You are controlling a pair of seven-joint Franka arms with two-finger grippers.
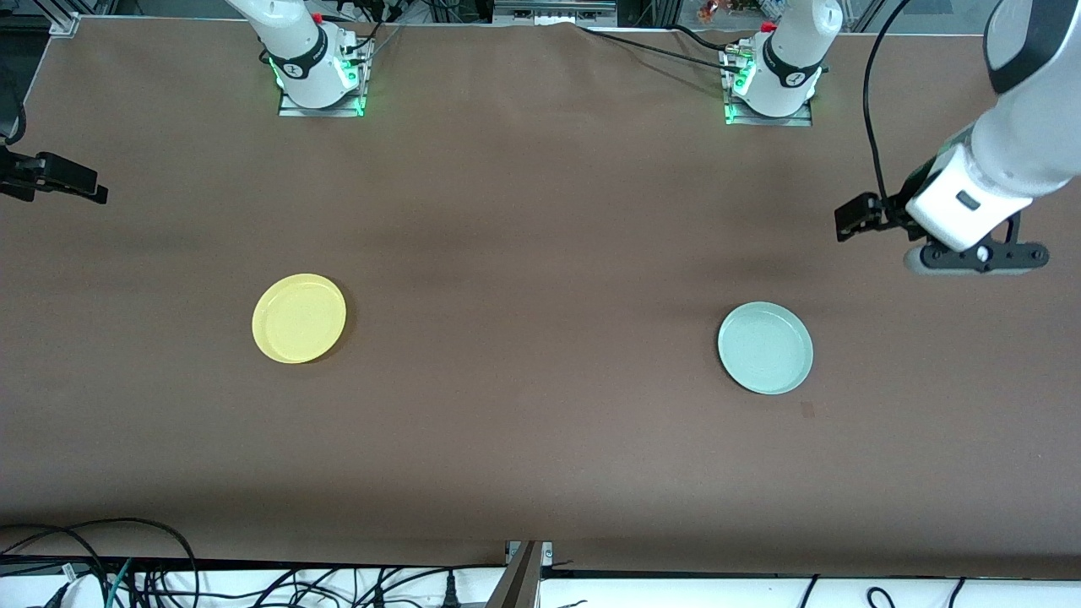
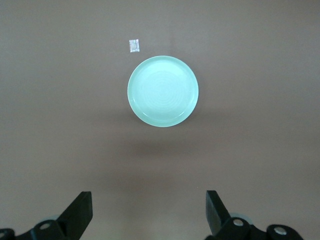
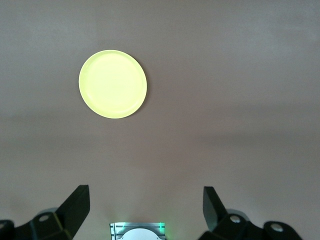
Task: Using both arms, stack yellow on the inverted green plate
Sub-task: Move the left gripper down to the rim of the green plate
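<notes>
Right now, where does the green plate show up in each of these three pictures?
Front view: the green plate lies on the brown table toward the left arm's end, rim up, apart from the yellow plate.
Left wrist view: it sits near the middle, ahead of the open left gripper.
Right wrist view: not in it; only the yellow plate shows.
Shared landmark: the brown table.

The yellow plate lay flat and rim-up on the brown table toward the right arm's end. The pale mint-green plate, the same size, with faint concentric rings, also lay rim-up, well apart toward the left arm's end, slightly nearer the front camera.
</notes>
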